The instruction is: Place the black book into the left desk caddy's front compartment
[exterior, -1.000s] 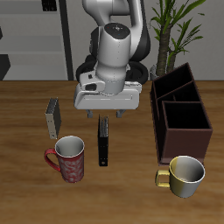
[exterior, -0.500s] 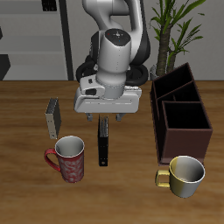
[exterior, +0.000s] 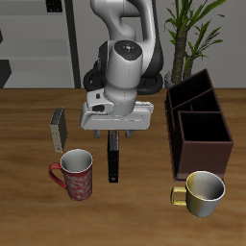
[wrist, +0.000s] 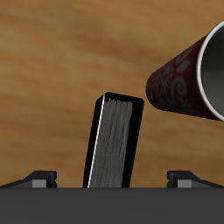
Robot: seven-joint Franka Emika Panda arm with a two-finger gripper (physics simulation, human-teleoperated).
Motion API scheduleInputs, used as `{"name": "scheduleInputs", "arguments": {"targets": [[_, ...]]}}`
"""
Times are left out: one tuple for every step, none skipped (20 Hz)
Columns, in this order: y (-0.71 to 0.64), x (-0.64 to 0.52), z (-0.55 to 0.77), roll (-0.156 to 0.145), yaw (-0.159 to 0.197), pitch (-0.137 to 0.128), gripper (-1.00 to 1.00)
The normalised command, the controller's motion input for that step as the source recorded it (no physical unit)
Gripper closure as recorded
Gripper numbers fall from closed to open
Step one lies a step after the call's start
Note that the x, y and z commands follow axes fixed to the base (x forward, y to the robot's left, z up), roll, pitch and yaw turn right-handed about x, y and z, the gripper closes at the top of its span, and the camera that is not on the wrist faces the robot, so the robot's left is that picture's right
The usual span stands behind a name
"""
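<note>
The black book (exterior: 113,165) stands on edge on the wooden table, its length running toward the front edge, beside the red mug (exterior: 76,174). My gripper (exterior: 115,136) is open just above the book's far end, touching nothing. In the wrist view the book (wrist: 115,140) lies between my two fingertips (wrist: 39,178), with the gripper (wrist: 112,180) centred over it. The desk caddy (exterior: 183,123) is a dark reddish-brown open-top box with dividers, standing beside the arm and apart from the book.
A short grey book (exterior: 58,130) stands farther back beside the red mug, which also shows in the wrist view (wrist: 188,74). A yellow-and-white mug (exterior: 200,191) sits near the front edge before the caddy. A potted plant (exterior: 197,29) stands behind the caddy.
My gripper has come down a little toward the black book, still open. The book and the other things have not moved.
</note>
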Motion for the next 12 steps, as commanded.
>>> {"name": "scheduleInputs", "arguments": {"targets": [[0.02,-0.05,0.0,0.0,0.0,0.0,-1.0],[-0.04,0.01,-0.28,0.012,0.003,0.034,-1.0],[-0.07,0.0,-0.14,-0.021,-0.018,0.033,-1.0],[-0.03,0.1,-0.38,-0.032,0.027,0.035,-1.0],[-0.04,0.14,-0.32,0.033,-0.016,0.11,-1.0],[-0.09,0.09,-0.17,-0.056,-0.058,0.061,-1.0],[0.04,-0.05,-0.11,0.033,0.03,0.004,-1.0],[-0.05,0.01,-0.1,0.005,0.025,0.0,-1.0],[-0.15,0.01,-0.11,-0.077,-0.043,0.041,-1.0],[0.02,-0.02,-0.02,0.04,0.011,-0.004,1.0],[-0.04,-0.02,-0.04,0.002,-0.008,0.019,1.0],[0.0,-0.04,0.01,0.0,0.0,0.0,1.0]]}}
